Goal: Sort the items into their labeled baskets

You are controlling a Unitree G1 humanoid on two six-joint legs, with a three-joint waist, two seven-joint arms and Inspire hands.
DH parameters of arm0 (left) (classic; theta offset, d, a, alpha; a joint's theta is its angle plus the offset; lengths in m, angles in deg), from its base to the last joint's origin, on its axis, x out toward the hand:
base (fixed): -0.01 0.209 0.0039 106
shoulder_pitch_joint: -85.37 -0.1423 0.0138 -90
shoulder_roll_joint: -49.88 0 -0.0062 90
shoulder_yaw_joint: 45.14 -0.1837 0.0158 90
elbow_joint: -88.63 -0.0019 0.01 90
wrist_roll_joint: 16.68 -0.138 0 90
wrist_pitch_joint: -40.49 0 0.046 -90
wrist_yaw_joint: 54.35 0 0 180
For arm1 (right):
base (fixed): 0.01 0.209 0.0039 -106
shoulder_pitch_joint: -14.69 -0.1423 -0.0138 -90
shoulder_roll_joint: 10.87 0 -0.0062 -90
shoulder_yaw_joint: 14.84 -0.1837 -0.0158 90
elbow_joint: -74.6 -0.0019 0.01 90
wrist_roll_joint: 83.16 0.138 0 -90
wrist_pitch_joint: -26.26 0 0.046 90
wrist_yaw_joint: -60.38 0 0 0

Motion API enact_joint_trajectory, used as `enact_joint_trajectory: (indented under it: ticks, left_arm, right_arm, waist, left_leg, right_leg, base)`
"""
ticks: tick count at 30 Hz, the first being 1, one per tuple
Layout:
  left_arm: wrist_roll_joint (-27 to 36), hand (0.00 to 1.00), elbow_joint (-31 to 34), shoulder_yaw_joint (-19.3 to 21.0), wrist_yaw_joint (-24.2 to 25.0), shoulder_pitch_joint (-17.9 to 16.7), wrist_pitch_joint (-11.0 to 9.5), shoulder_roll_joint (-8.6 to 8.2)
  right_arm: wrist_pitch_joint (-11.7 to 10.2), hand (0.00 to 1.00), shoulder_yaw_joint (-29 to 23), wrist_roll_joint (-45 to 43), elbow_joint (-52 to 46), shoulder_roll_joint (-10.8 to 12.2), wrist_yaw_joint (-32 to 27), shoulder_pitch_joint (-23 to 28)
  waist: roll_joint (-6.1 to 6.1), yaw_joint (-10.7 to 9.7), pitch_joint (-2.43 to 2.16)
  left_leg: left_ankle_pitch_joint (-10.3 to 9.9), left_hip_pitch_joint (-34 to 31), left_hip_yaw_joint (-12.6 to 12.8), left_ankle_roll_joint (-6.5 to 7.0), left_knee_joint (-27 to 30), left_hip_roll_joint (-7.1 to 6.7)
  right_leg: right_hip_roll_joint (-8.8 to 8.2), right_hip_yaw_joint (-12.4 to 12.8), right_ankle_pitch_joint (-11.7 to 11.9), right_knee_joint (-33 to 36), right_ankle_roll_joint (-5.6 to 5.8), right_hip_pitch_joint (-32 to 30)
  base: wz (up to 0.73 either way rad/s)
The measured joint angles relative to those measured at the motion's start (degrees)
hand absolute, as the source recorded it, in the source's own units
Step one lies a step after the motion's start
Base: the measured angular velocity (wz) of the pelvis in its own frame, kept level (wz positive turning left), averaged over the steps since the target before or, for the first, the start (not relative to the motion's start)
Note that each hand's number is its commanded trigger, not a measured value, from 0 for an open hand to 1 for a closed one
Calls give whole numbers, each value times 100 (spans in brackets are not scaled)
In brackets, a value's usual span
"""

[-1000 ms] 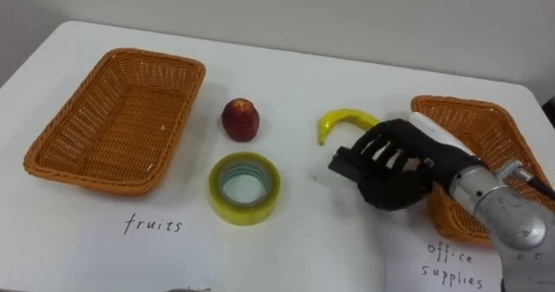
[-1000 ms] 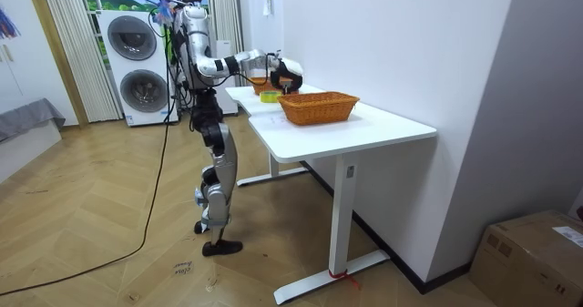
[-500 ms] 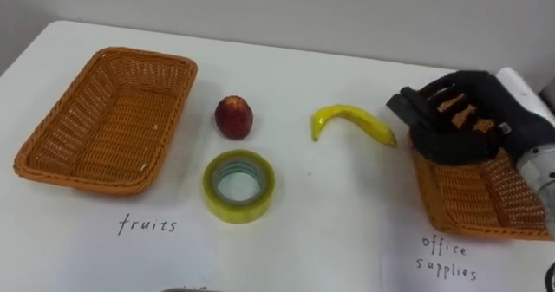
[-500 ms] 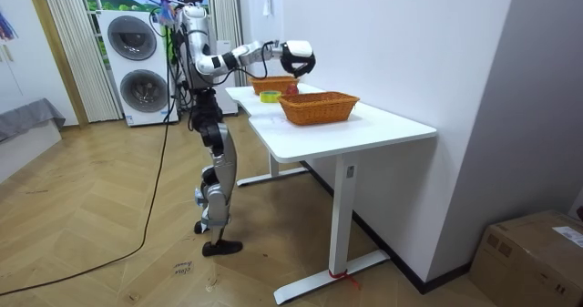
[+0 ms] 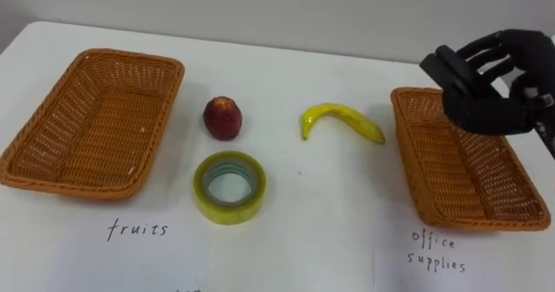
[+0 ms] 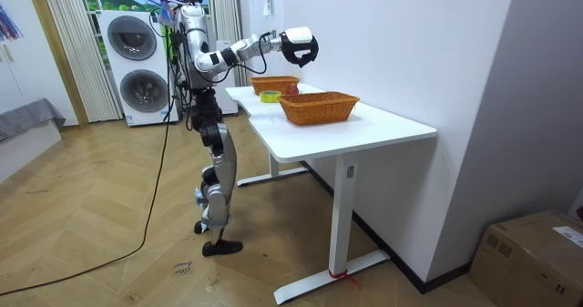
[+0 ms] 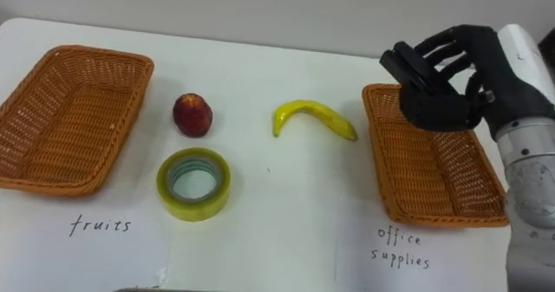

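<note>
The right hand [image 5: 492, 97] had swung up from beside the banana [image 5: 342, 115] to over the office supplies basket [image 5: 460, 171]. Fingers were curled, couldn't tell if they were round something dark. Basket looked empty tho, so nothing sorted yet.

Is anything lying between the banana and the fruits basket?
Yes. The apple sits directly between the banana and the fruits basket; lifting the banana over it would probably avoid it.

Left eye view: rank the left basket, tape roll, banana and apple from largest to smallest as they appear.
Largest: left basket.
Next: tape roll and banana, about alike; the banana is slightly longer, the tape covers more.
Smallest: apple.
</note>
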Motion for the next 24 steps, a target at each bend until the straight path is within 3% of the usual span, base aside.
enact_joint_trajectory:
  ticks: [8, 19, 24]
  left_arm:
    - [51, 0, 3, 1, -3, -24, 4, 3]
    - [52, 0, 37, 1, -114, -4, 4, 18]
    - [61, 0, 43, -8, -117, 0, 10, 18]
  right_arm:
    - [-15, 100, -66, 288, 287, 0, -456, 12]
    - [-28, 100, -157, 780, 697, -1, -689, 180]
    - [-27, 96, -154, 863, 920, -1, -655, 253]
  waist:
    - [8, -201, 2]
    - [0, -183, -15]
    - [42, -158, 6]
  left_leg:
    - [0, 3, -3, 0, 6, -4]
    - [1, 27, -13, 0, 18, -1]
    - [-1, 108, -12, 1, 0, 1]
  right_leg:
    - [0, 16, 0, -6, 0, 5]
    - [3, 20, 0, -9, 0, 12]
    - [2, 18, -1, -9, 1, 88]
  base:
    - [0]
    - [0]
    - [0]
